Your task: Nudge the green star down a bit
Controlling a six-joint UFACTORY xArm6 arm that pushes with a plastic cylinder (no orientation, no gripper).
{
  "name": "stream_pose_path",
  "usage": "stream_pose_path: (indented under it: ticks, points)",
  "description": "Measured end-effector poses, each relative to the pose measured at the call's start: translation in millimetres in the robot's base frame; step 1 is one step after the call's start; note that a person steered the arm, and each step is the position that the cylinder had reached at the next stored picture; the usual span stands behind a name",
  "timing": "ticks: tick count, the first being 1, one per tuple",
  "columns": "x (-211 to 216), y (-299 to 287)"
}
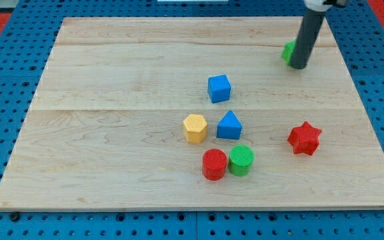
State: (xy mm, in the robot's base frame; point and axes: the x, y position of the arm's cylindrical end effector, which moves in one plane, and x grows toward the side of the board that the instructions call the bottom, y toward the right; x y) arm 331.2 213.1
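1. Wooden board (pixel 112 167): biggest item, and its bottom edge is nearest the camera. It sits on a blue pegboard desk (pixel 5 80).
2. Rod: dark, straight, enters at the board's top-right corner. The tip (pixel 299 67) is down on the board, right against the green star (pixel 289 51). No jaws on this rig, so nothing opens, closes or holds; contact is push only.
3. Green star: near the board's top edge, toward the right corner, mostly hidden behind the rod. Only a green sliver shows on the rod's left, so the star shape can't be confirmed here.
4. Mid-board cluster, well apart from the star: blue cube (pixel 219 88), blue triangular block (pixel 229 125), yellow hexagon (pixel 195 128), red cylinder (pixel 214 164) touching green cylinder (pixel 241 160). Red star (pixel 305 138) sits alone toward the right edge.
5. Step, as a judgement: approach/positioning. The tip looks level with or slightly below the star, on its right side.
6. Next move likely calls for getting the tip to the star's top side, then a short push toward the bottom edge. Keep it short; the red star lies below.
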Motion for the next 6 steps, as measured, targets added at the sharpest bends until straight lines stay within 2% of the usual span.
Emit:
stream_pose_path:
  ticks: [1, 2, 3, 4, 5, 6]
  points:
    - [-34.1, 17.6]
    - [-77.4, -10.5]
    - [-75.4, -50.8]
    - [-62.8, -24.9]
    - [-111.4, 5.9]
    - [-139.6, -55.9]
